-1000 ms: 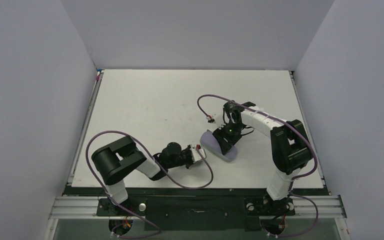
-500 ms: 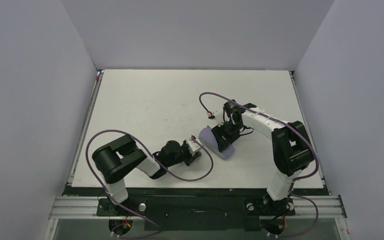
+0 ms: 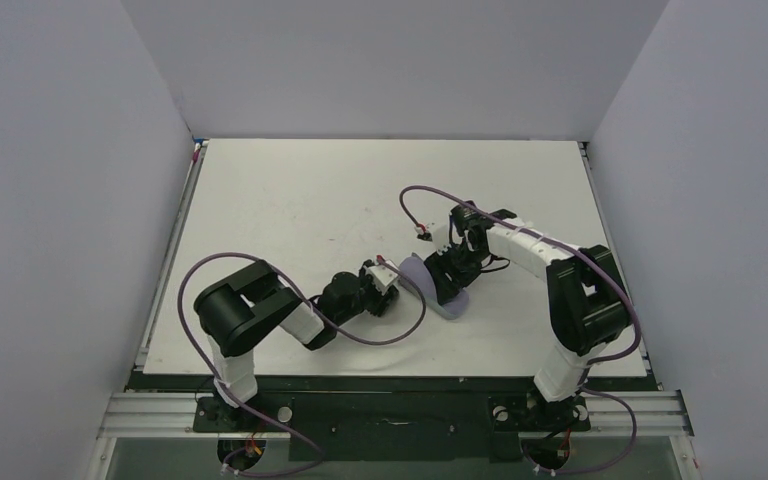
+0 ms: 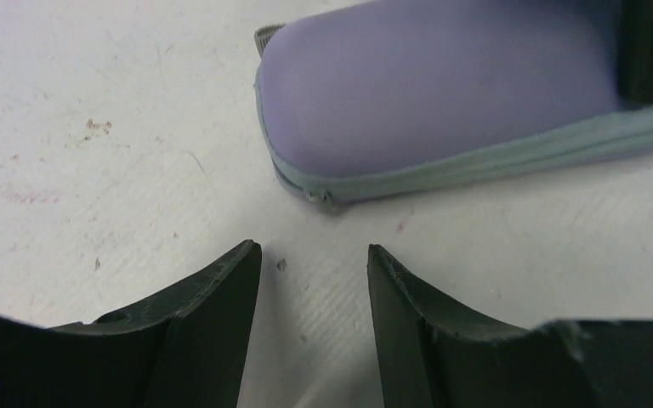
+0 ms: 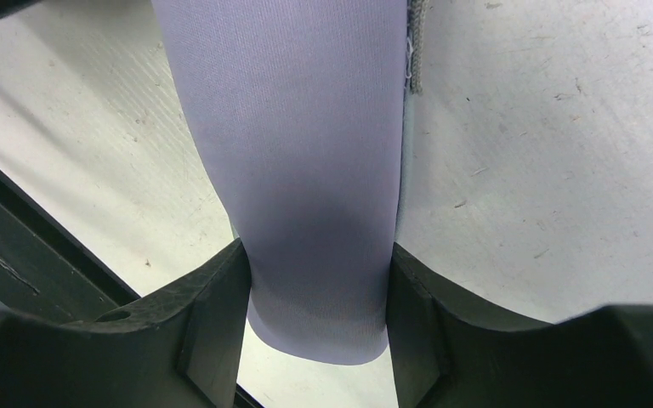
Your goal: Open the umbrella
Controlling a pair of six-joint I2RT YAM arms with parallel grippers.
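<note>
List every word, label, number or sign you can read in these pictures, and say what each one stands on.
None: no readable text shows in any view, neither on the lilac case nor on the table.

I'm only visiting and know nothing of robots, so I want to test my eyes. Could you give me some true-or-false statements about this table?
1. The right gripper clamps the lilac pouch between its fingers. True.
2. The left gripper grips the pouch's end. False: its jaws stand apart and empty, just short of that end.
3. The pouch rests on the white table. True.
4. An opened umbrella lies on the table. False: no umbrella shows, only the pouch.
</note>
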